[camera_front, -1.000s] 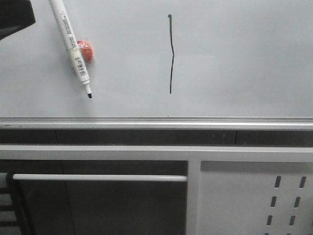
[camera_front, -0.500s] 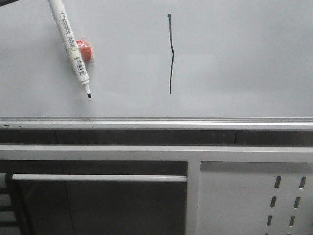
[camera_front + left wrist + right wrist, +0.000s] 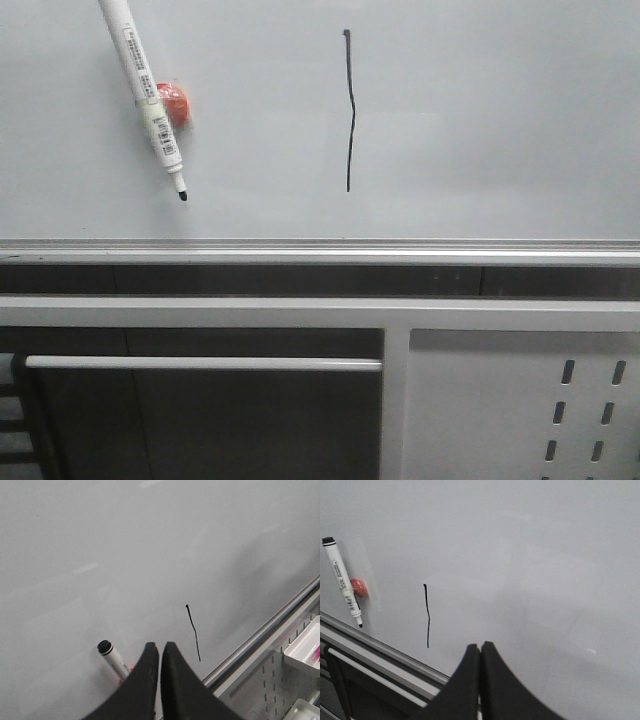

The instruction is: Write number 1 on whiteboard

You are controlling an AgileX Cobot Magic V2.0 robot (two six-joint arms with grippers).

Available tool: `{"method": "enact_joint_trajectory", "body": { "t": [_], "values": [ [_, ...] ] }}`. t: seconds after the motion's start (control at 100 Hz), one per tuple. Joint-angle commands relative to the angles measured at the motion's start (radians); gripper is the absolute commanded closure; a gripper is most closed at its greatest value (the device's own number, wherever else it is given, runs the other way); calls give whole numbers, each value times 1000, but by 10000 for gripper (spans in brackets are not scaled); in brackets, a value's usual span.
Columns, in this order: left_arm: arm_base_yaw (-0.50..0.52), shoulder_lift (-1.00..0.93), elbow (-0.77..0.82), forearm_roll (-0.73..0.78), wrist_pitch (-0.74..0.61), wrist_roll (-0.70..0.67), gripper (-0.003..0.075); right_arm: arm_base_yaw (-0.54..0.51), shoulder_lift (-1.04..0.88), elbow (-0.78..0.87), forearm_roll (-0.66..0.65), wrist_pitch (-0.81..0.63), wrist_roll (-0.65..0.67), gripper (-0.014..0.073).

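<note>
"Black ink, was it down?"
"Yes: the number 1 stood mid-whiteboard, well clear of the marker clinging beside a red magnet."
"Grippers?"
"I saw the left gripper and right gripper both closed, empty. I feared a careless retreat could smear the stroke."

Front cam: faces whiteboard head-on, close, bottom rail mid-frame. L wrist cam: further back, oblique. R wrist cam: oblique from opposite side. All 3 share number 1 and marker pen.
</note>
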Motion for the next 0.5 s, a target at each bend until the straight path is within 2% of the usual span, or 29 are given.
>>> {"method": "enact_joint_trajectory", "body": {
  "t": [0.0,0.32,0.49],
  "values": [
    [46,-80,-35,-14,39,-52,738,1,10,-34,-84,-3,-13,665],
    [390,-406,-33,39,306,-95,738,1,10,-34,-84,39,-13,665],
    [509,-500,22,32,321,-95,738,1,10,-34,-84,80,-13,665]
  ]
}}
